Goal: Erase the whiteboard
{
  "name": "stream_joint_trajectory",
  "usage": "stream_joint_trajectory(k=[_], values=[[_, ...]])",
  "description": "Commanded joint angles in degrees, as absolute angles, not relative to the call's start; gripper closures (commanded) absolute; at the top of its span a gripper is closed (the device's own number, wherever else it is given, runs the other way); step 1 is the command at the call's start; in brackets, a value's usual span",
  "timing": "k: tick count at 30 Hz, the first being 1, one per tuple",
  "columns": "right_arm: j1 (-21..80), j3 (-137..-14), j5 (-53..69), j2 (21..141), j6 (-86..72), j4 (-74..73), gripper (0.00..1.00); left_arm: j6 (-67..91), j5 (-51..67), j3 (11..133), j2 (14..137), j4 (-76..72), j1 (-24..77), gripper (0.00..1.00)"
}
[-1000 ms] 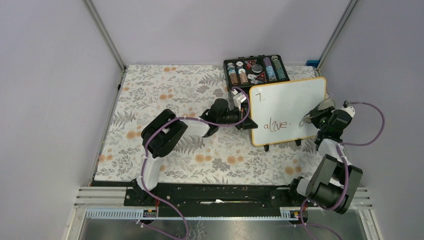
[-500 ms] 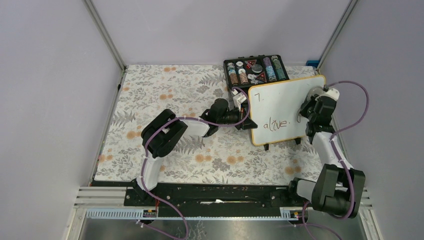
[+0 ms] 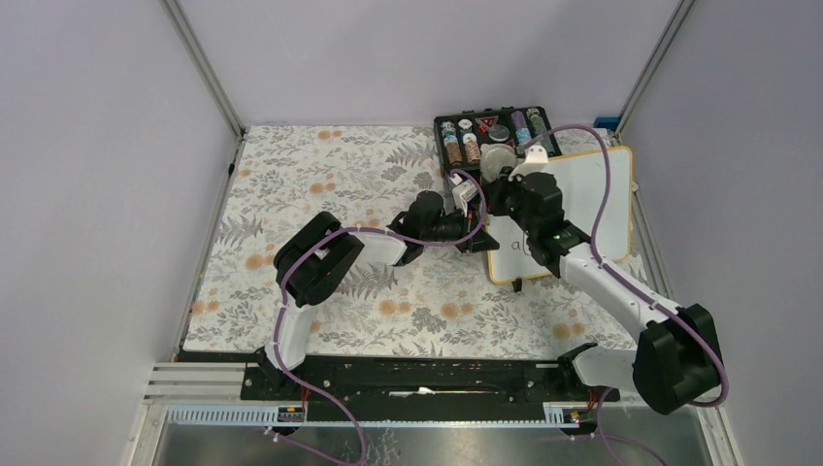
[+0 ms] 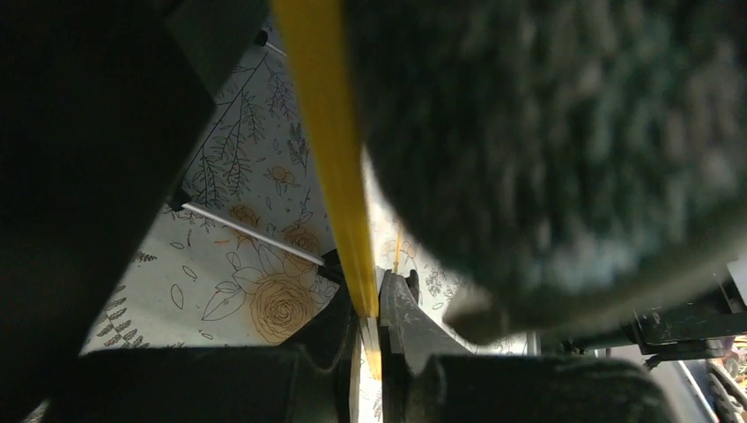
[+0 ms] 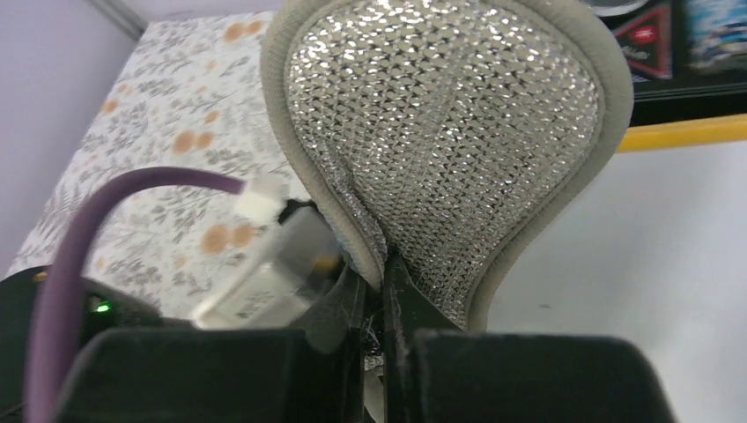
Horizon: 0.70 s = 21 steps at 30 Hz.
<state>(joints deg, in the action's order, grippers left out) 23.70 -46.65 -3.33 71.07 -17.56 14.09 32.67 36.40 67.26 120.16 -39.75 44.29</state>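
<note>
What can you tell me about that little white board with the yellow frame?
The white rectangular board has rounded corners, a thin yellow-orange frame and little black feet. It stands propped on the floral tablecloth, its face toward the arms. The left gripper is shut on its left edge. The right gripper, reaching across its face, holds a glittery silver pad by the top left corner. One handwritten letter and part of the next show.

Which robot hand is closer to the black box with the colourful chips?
Right. The right gripper holds its sponge just beside the black box; the left gripper clamps the whiteboard frame, nearer the robot.
</note>
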Motion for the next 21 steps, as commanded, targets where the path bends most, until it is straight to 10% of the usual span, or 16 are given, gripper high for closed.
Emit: stream_joint_trajectory(k=[1, 21], values=[[28.12, -47.97, 2.52, 75.66, -25.84, 16.1, 1.0, 35.46, 27.02, 68.18, 125.11, -25.25, 41.68, 1.0], [8.48, -48.69, -19.23, 71.8, -28.41, 7.03, 1.0, 35.45, 26.59, 67.95, 124.98, -25.4, 41.71, 1.0]])
